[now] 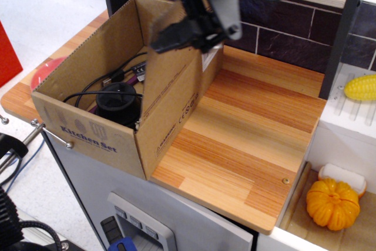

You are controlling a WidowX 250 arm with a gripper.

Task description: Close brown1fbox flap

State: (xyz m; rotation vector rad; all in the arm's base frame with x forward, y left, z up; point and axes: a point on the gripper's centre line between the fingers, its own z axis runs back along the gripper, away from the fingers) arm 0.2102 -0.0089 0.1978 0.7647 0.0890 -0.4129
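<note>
Matt corrugated cardboard brown1fbox (100, 127) on smooth, wood-grain counter (247, 139).
</note>
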